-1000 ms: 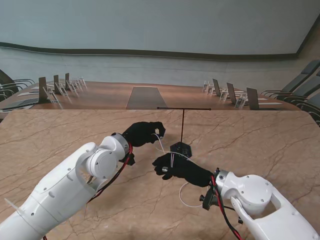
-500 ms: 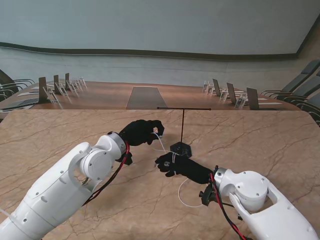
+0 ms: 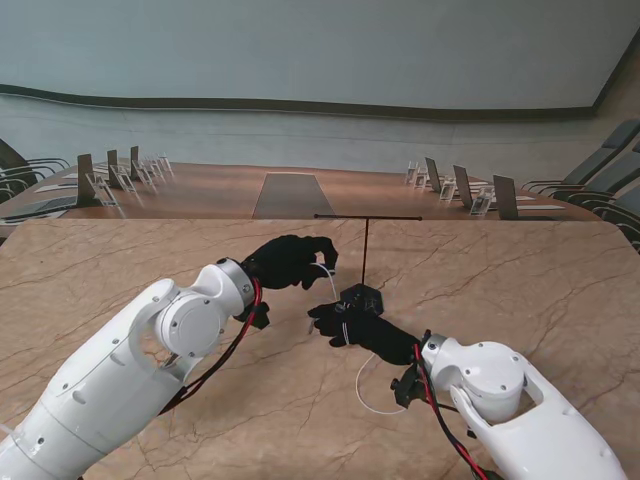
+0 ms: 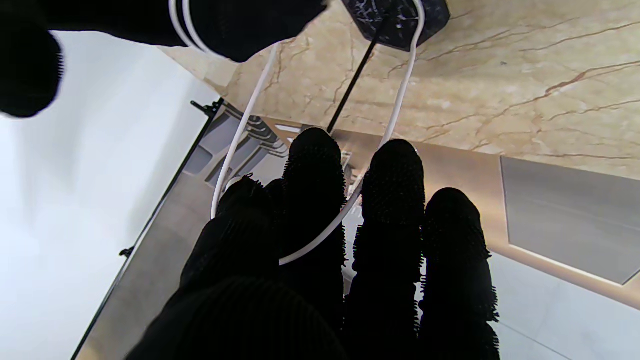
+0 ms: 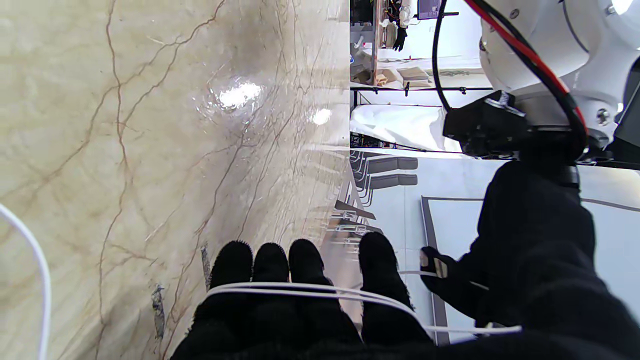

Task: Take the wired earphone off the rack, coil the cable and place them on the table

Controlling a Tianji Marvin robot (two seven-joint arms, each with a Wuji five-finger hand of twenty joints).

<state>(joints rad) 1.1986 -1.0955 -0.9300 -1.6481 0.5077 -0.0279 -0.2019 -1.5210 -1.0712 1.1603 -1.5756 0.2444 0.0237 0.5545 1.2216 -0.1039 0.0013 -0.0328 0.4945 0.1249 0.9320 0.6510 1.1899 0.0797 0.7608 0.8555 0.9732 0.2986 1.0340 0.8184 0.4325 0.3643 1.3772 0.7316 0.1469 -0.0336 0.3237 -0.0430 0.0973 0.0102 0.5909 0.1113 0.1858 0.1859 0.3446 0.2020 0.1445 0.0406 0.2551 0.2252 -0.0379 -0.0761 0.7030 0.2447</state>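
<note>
The black T-shaped rack (image 3: 365,255) stands mid-table on its dark base (image 3: 361,298), its crossbar bare. My left hand (image 3: 290,262), black-gloved, hovers left of the post, pinching the white earphone cable (image 3: 325,272). In the left wrist view the cable (image 4: 395,110) runs between my fingers (image 4: 390,200) toward the rack base (image 4: 400,20). My right hand (image 3: 352,326) sits nearer to me, just in front of the base, with two turns of cable (image 5: 310,289) wrapped across its fingers (image 5: 270,272). A slack loop of cable (image 3: 368,395) trails on the table beside the right wrist.
The marble table (image 3: 520,290) stretches to both sides. Beyond its far edge is a conference table with chairs and name stands (image 3: 455,185). The red-and-black wiring of my left arm (image 3: 225,355) hangs under the forearm.
My left hand has shifted slightly right and farther from me, toward the rack post. The right hand has crept forward up to the rack base, and both arms have drawn closer together.
</note>
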